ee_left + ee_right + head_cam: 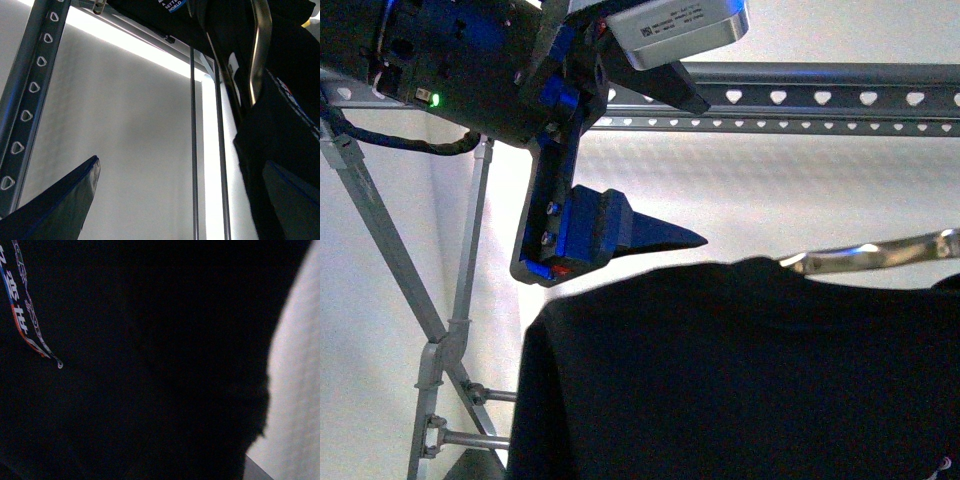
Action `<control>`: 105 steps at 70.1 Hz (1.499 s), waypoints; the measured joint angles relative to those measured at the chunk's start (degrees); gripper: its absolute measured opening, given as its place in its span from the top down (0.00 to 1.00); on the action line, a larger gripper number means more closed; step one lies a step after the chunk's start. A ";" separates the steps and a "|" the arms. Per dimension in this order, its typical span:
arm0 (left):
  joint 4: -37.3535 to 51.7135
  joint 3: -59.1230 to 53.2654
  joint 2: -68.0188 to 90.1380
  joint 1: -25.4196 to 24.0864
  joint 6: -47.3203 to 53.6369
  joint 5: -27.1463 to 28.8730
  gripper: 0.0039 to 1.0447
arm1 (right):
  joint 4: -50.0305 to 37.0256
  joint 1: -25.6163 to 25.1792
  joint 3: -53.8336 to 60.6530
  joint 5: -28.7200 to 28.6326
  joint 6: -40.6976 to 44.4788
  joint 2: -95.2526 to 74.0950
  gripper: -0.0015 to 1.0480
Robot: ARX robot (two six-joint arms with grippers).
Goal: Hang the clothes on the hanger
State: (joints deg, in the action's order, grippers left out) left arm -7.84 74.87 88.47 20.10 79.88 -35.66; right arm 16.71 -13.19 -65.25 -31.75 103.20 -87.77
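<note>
The black T-shirt (740, 380) hangs across the lower front view, its top edge draped over a clothes hanger. Above it run the grey hanger rails (820, 97) with heart-shaped holes. My left gripper (705, 170) is open just above the left end of the shirt's top edge and holds nothing. In the left wrist view the left gripper (180, 200) gapes wide between the punched rail (30, 85) and the T-shirt (280, 125). Black T-shirt cloth (150, 365) fills the right wrist view, with coloured print (20, 315) at one edge. It hides my right gripper, which is shut on the shirt.
The rack's slanted grey legs (380, 230) and cross struts (470, 400) stand at the left. A white wall (770, 190) lies behind the rails. Two thin upright rods (193, 150) and the curved clothes hanger (260, 50) show in the left wrist view.
</note>
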 joint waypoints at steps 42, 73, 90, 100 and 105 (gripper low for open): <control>0.00 0.26 -0.22 0.00 0.13 -0.02 0.06 | 26.71 -13.27 -6.05 -8.35 -13.77 1.66 0.91; 0.00 0.26 -0.28 0.00 0.26 -0.02 0.06 | 49.24 -19.47 -9.16 -12.17 -14.88 2.45 0.91; 0.00 0.28 -0.31 0.00 0.28 -0.02 0.06 | 51.30 -21.92 -9.99 -17.09 -19.08 1.95 0.91; 11.67 -3.52 -0.72 0.57 -3.82 6.14 0.06 | 50.77 -22.58 -9.88 -17.29 -20.17 1.92 0.92; 33.40 -9.44 -0.17 0.66 -19.19 16.20 0.06 | 49.88 -22.56 -9.40 -17.14 -20.76 1.90 0.92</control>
State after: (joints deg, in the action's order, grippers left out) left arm 25.56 65.43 88.29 20.75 60.69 -19.46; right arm 66.59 -35.75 -74.65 -48.88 82.43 -85.86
